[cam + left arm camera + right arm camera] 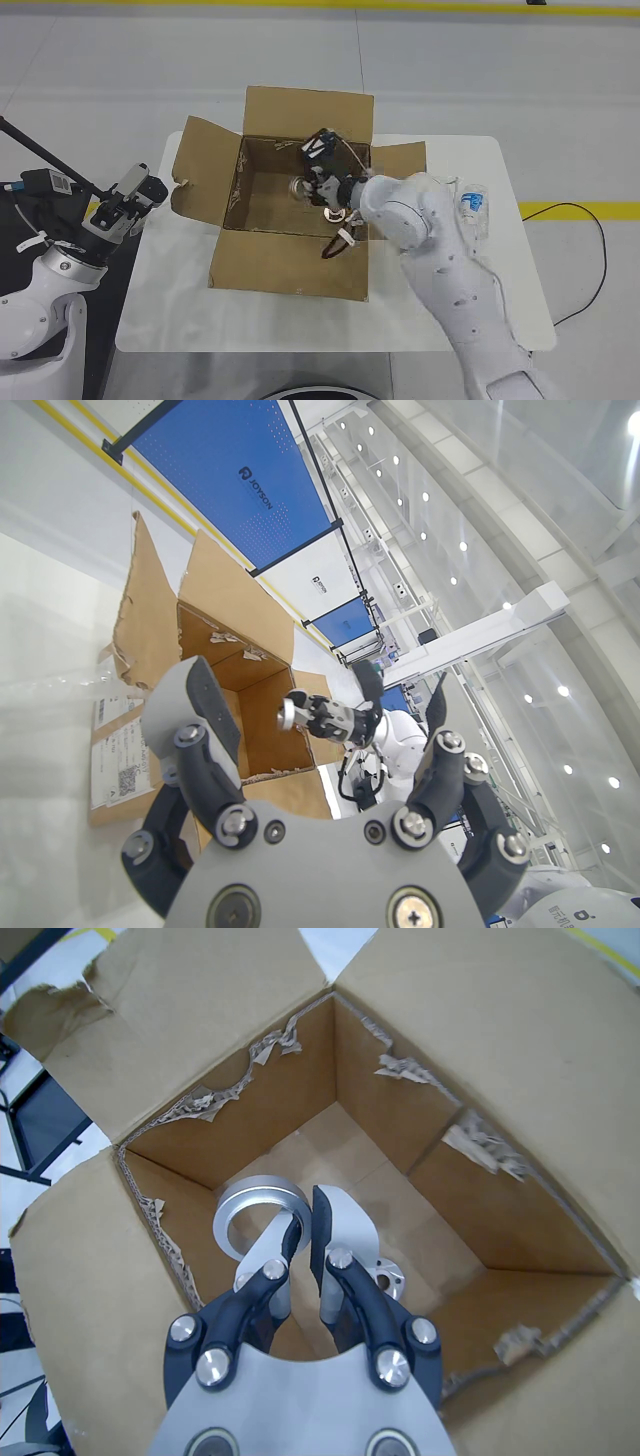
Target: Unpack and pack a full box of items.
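Far left, off the table (200, 300) edge: left gripper (152, 190), fingers apart, empty, just beside the left flap of the box (290, 262). Centre: box open, flaps out, rims torn. Over the opening, left of middle: right gripper (306, 1218), clamped on the wall of a metal ring (223, 1228), one finger through the hole. Below, on the box floor: one flanged metal part (387, 1273), apart from the ring. Likely a lift out of the box and a carry to the right side of the table next, with the right arm already on it. Right of box, on the table: small plastic bag (472, 205).

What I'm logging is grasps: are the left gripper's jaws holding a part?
No, the left gripper has its jaws spread wide open with nothing clamped between them.
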Available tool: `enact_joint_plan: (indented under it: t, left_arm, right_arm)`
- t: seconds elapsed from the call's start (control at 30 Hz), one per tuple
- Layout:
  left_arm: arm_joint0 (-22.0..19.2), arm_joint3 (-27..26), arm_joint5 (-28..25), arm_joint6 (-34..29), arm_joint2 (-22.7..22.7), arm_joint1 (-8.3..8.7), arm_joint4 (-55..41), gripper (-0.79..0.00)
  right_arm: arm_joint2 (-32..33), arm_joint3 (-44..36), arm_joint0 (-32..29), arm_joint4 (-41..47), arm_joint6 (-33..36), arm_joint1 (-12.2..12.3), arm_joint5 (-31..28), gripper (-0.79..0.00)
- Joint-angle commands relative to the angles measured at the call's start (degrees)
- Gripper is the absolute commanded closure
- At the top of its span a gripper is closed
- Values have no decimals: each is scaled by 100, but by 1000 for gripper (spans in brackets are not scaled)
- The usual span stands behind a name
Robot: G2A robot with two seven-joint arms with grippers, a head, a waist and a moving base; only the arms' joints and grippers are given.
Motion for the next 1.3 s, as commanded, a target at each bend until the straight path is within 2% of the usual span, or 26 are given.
enact_joint_plan:
  t: [0.0,0.23,0.5,0.63,0.83,1.27]
  left_arm:
    - [0,0,0,0,0,0,0,-785]
    - [0,0,0,0,0,0,0,-785]
    - [0,0,0,0,0,0,0,-785]
    - [0,0,0,0,0,0,0,-785]
    - [0,0,0,0,0,0,0,-785]
    - [0,0,0,0,0,0,0,-785]
  right_arm:
    - [354,-606,-310,-256,-9,75,167,0]
    - [1663,-2125,-1320,-780,-17,282,799,0]
    - [2888,-2485,-1932,-1119,110,409,1536,0]
    - [3168,-2229,-2004,-1213,389,456,1671,0]
    - [3287,-1401,-1784,-1053,848,529,1421,0]
    - [2845,382,-819,-1383,1445,647,958,0]
